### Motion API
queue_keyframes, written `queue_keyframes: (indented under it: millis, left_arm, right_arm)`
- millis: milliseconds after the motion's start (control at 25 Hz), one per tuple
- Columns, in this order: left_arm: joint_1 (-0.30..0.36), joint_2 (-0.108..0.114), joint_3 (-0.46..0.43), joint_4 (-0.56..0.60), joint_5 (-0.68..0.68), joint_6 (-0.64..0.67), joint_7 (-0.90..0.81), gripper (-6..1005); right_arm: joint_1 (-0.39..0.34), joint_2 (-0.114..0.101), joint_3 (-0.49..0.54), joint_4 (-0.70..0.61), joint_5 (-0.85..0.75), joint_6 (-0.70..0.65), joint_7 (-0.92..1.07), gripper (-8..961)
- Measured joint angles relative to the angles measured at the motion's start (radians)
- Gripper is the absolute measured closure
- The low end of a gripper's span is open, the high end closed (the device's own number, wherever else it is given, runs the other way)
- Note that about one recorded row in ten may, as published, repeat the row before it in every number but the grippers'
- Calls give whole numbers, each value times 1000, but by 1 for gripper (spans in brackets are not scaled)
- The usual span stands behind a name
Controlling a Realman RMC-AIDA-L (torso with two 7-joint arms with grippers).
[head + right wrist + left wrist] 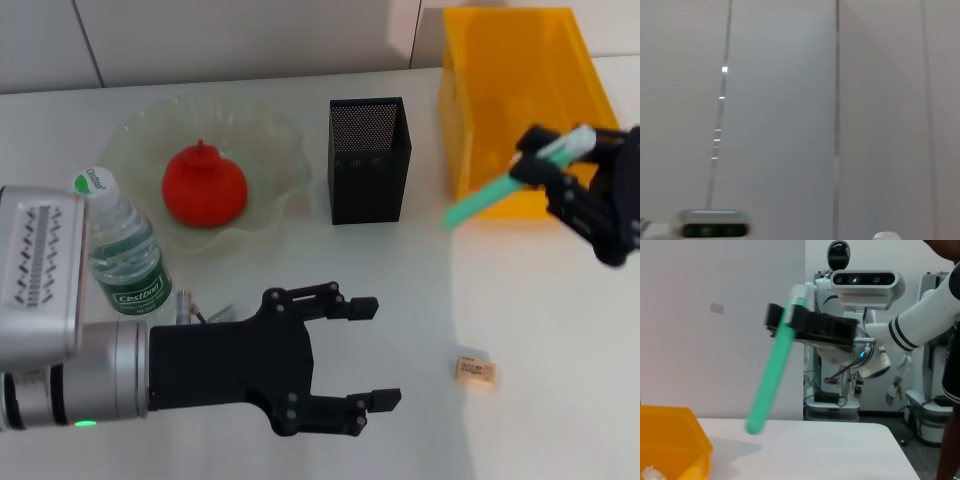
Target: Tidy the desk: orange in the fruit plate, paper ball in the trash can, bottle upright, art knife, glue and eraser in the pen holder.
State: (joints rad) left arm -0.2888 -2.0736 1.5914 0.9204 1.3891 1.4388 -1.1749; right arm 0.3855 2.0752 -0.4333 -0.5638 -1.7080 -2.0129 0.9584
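My right gripper point(562, 162) hangs above the table in front of the yellow trash can point(470, 120), shut on a long green stick with a pale cap point(500, 190); I cannot tell whether it is the glue or the art knife. The left wrist view shows the same stick point(775, 370) slanting down from that gripper point(805, 322). The black mesh pen holder point(368, 160) stands mid-table. The orange point(203, 187) lies in the glass fruit plate point(275, 135). The bottle point(122, 250) stands upright. The eraser point(475, 370) lies on the table. My left gripper point(345, 355) is open and holds nothing.
A small clear object point(200, 310) lies beside the bottle, half hidden by my left arm. A white scrap point(649, 472) shows inside the trash can point(685, 440). The table edge runs behind the plate and the can.
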Motion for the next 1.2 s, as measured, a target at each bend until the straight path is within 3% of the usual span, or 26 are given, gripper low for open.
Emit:
queue_keyframes:
  millis: [280,560,760,1200]
  left_arm:
    - [7,-1,8,-154,-113,52,174,191]
    - [4,-1,2,-232,-166,66,214,194]
    - [-2,-2,2,-245,-168,65,214,194]
    - [-2,-1,-2,-246,-183,65,210,194]
  right_arm:
    - [77,5,35,185,148,163,-238,762]
    - [224,9,33,376,172,423,-470,760]
    - [272,11,32,409,173,543,-480,759]
    - [309,10,27,441,134,675,-474,755]
